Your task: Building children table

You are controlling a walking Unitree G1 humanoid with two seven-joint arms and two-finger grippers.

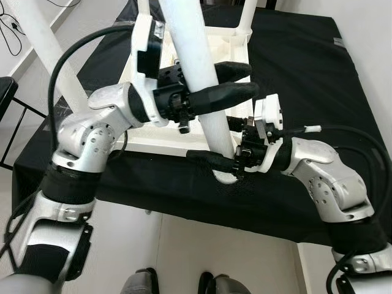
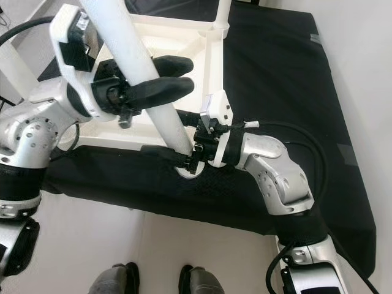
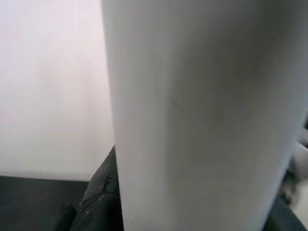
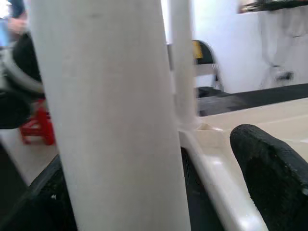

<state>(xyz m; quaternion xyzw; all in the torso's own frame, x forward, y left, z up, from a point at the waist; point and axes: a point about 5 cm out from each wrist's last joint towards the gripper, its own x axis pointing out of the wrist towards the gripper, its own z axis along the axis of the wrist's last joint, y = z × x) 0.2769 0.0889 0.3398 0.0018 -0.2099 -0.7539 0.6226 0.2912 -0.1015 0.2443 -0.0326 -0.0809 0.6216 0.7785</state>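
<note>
Black-covered worktop [image 1: 306, 79] first, its far edge cut off. On it lies the white children's table [image 2: 184, 37], upside down, other legs running out of frame. A loose white leg [image 1: 202, 92] is held up at the tabletop's near rim, top cropped. My left end effector [image 1: 236, 82] is clamped around that leg partway up, fingers either side. My right end effector [image 1: 214, 160] grips the same leg low down at its base, one finger [image 4: 269, 159] beside the tabletop rim; the leg's bottom end shows just below the fingers.
</note>
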